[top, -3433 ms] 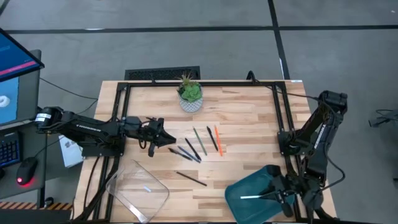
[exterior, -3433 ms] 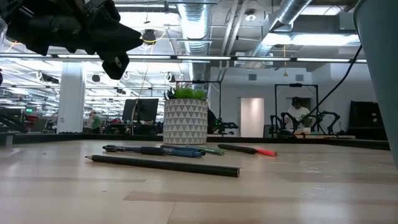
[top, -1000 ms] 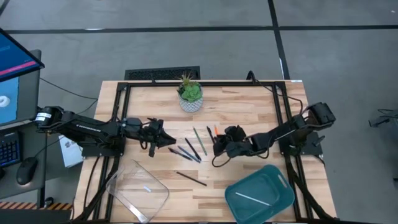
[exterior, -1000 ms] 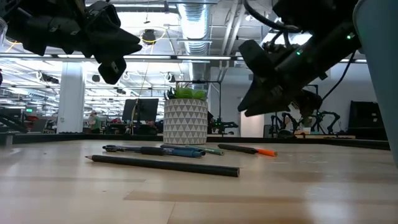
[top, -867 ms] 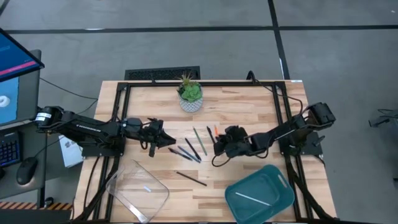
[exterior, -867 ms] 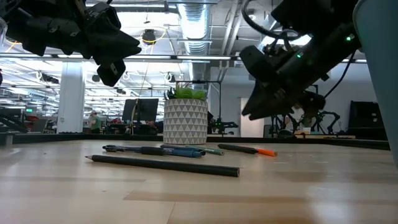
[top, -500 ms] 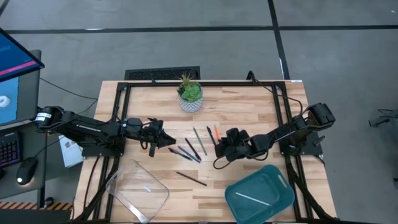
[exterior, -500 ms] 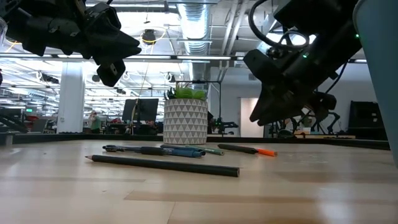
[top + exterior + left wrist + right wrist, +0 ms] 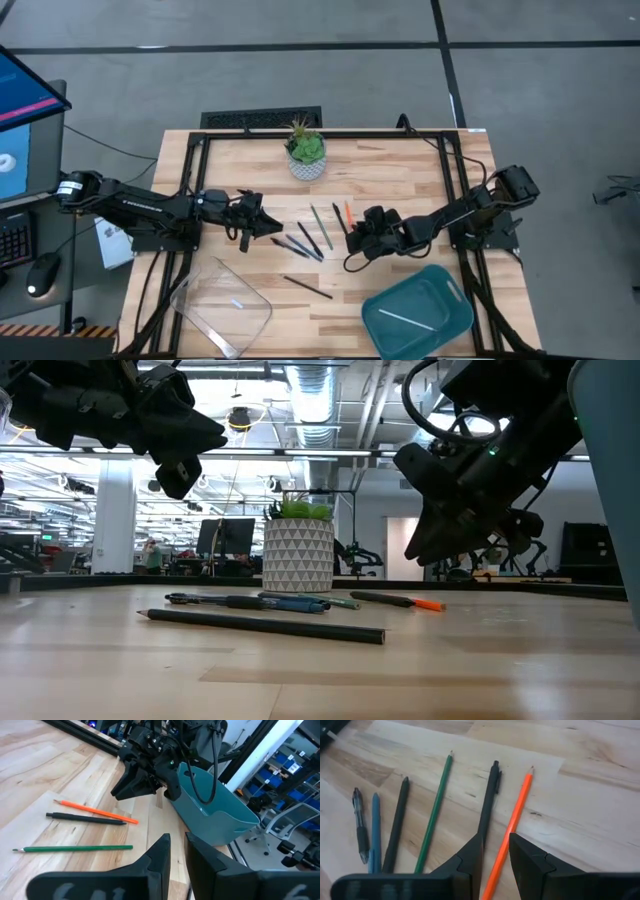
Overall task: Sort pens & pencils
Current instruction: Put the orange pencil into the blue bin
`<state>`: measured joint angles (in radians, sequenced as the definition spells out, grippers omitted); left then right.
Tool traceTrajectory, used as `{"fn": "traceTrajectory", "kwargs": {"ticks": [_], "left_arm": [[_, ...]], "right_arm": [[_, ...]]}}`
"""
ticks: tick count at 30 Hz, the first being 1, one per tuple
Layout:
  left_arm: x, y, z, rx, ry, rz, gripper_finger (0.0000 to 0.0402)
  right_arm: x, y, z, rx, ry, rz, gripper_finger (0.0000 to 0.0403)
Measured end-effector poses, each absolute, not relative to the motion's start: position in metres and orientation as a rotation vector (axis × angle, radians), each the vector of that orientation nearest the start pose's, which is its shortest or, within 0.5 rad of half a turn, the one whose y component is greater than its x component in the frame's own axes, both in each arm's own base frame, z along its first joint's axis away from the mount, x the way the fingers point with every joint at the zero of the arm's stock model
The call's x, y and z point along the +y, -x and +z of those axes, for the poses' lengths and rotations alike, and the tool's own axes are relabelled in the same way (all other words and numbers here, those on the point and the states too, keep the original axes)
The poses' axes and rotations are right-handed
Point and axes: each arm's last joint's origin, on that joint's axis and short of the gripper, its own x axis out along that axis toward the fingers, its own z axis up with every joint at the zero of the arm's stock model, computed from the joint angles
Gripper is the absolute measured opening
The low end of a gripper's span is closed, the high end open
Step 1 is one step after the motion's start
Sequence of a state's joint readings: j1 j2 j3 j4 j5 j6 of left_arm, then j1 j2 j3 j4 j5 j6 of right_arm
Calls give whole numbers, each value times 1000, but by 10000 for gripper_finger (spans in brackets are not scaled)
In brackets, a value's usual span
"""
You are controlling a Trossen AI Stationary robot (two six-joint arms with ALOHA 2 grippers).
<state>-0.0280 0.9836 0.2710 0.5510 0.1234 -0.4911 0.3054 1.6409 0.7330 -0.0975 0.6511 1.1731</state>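
Jaws of the right gripper [image 9: 352,237] stand a narrow gap apart with nothing between them, hanging low over the orange pencil [image 9: 509,831], whose shaft shows in the gap between the two dark fingers [image 9: 529,865] in the right wrist view. Jaws of the left gripper [image 9: 268,226] are also a slit apart and empty, held above the tabletop [image 9: 400,180] at the end of the loose cluster farthest from the orange pencil. Taking the orange pencil as landmark, seven sticks lie on the wood: the orange pencil itself, a black pen [image 9: 488,804] just beside it, a green pencil [image 9: 436,810] next over, then a black pencil [image 9: 396,827], a blue pen [image 9: 374,832] and a dark clicker pen [image 9: 360,825] close together farthest from it, and one long black pencil [image 9: 306,287] lying alone, well apart toward the front edge. One white stick [image 9: 405,318] lies inside the teal bin [image 9: 447,327], near the orange pencil's lower end, and one small white piece [image 9: 238,303] lies in the clear tray [image 9: 190,300], far across from it. One potted plant [image 9: 305,150] stands behind the cluster. Compared with a second ago, the right gripper has slid slightly back along the orange pencil toward the teal bin, while the left gripper has not moved and no stick has shifted.
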Motion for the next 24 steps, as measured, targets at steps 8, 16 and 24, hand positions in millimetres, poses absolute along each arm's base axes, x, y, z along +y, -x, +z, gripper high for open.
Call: {"fn": "traceTrajectory", "kwargs": {"ticks": [8,16,24], "left_arm": [[-9,-193,193,196,496,-108,46],[-9,-193,193,195,496,-108,46],[-9,-193,193,196,497,-108,46]], "right_arm": [[65,-278,134,582,-598,-770,118],[60,-281,135,556,-624,-778,118],[57,-281,135,561,-609,-789,118]]}}
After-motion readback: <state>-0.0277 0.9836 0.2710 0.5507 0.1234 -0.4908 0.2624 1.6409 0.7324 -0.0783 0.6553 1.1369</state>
